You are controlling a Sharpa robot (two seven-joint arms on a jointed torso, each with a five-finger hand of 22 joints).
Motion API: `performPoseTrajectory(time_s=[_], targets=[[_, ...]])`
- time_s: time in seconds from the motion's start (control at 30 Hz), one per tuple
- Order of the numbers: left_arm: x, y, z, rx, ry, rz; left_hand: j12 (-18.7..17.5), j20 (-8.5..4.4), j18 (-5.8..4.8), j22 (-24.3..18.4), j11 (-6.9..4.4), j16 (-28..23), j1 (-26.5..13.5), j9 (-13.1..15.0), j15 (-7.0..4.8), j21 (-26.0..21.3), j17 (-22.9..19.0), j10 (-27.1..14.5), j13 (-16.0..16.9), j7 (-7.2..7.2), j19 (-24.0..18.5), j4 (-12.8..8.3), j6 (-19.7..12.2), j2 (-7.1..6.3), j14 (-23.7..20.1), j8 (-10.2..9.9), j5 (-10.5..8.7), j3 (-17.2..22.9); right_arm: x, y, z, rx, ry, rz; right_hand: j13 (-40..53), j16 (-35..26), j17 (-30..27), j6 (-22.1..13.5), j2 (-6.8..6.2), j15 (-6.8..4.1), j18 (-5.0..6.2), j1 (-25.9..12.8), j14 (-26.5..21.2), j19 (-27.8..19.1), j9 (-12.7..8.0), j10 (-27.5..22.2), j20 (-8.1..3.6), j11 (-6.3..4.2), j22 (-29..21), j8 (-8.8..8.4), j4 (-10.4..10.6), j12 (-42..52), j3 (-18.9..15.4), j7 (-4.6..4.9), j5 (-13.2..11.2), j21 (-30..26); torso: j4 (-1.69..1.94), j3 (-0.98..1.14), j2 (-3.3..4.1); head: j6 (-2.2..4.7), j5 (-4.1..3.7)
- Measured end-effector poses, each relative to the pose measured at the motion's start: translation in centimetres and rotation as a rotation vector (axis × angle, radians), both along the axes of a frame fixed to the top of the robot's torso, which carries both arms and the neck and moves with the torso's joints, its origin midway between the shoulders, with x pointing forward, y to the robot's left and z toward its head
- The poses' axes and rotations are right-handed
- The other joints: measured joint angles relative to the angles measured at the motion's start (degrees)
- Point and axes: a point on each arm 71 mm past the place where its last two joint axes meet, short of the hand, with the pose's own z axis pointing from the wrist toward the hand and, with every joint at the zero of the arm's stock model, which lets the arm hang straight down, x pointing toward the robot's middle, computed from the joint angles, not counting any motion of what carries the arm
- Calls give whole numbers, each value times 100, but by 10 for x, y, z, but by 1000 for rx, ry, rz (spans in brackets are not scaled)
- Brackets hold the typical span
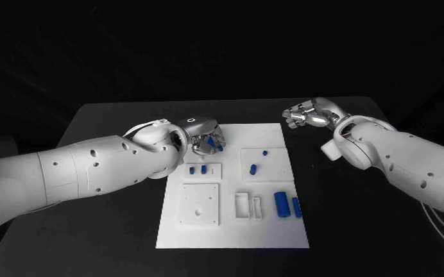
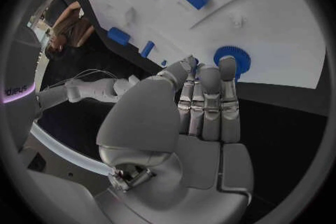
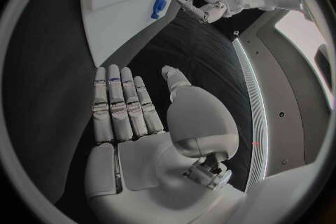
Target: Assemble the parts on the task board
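Note:
The white task board [image 1: 236,232] lies in the middle of the black table. My left hand [image 1: 205,137] hovers over its far left corner, fingers bent, thumb and index finger pinched together. Its fingertips [image 2: 227,67] reach a round blue toothed part [image 2: 237,57] lying on the board; I cannot tell whether they touch it. That part also shows beside the hand [image 1: 213,142]. My right hand [image 1: 310,115] is above bare table off the board's far right corner, palm [image 3: 140,151] open and holding nothing. Several small blue parts stand on the board, among them two pegs [image 1: 197,170] and two cylinders [image 1: 288,205].
A white square plate [image 1: 200,204] and a white bracket [image 1: 248,205] sit on the board's near half. Two more blue pieces [image 1: 259,161] stand on the right inset. Black table surrounds the board on all sides.

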Motion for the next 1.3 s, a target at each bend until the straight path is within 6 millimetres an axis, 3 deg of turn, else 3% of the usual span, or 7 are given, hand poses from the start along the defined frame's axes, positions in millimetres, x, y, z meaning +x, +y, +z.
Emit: performPoseTrajectory(time_s=[0.27, 0.63, 0.8, 0.97, 1.3], targets=[[4, 20, 19, -34, 17, 44, -1, 1, -9, -1, 1, -29, 1, 1, 0, -21, 6, -1, -4, 0, 0, 0, -1, -1, 0, 0, 0, 0, 0, -1, 0, -1, 0, -2, 0, 0, 0, 0, 0, 0, 0, 0, 0, 0, 0, 0, 0, 0, 0, 0, 0, 0, 0, 0, 0, 0, 5, 2, 2, -4, 30], [4, 42, 24, -31, 35, 66, -1, -20, -37, -1, 1, -29, 63, 15, -13, -20, 13, -2, -6, -1, 20, -24, -1, -63, 13, 0, -65, -24, 0, -2, 0, -1, 1, -3, 0, 0, 0, 0, 0, 0, 0, 0, 0, 0, 0, 0, 0, 0, 0, 0, 0, 0, 0, 0, 0, 0, 8, -5, 3, -21, 87], [2, 48, 23, -22, 29, 64, -1, -19, 8, 3, 1, -73, 63, 10, -21, -20, 13, -3, -7, -1, 20, -24, -1, -63, 21, 0, -65, -24, 0, -2, 0, 0, 1, -2, 0, 0, 0, 0, 0, 0, 0, 0, 0, 0, 0, 0, 0, 0, 0, 0, 0, 0, 0, 0, 6, 0, 7, -5, 4, -39, 110], [-1, 54, 15, -6, 34, 60, -1, -19, 14, 3, 1, -89, 63, 7, -21, -20, 13, -3, -7, -1, 20, -25, -1, -63, 21, 0, -65, -24, 0, -1, 0, 0, 0, -2, 0, 0, 0, 0, 0, 0, 0, 0, 0, 0, 0, 0, 0, 0, 0, 0, 8, 0, 8, 0, 199, 0, -2, -5, 7, -43, 133], [-8, 60, -1, 10, 52, 51, -1, -18, 18, 2, 0, -111, 86, 5, 0, -20, 12, -4, -8, 9, 20, -40, 9, -85, 41, 0, -65, -40, 0, 1, -1, 2, -1, 0, 0, 0, 0, 43, 0, 0, 0, 0, 0, 0, 0, 0, 0, 0, 0, 0, 1, 0, 48, -13, 199, 0, -9, -2, 8, -82, 130]])
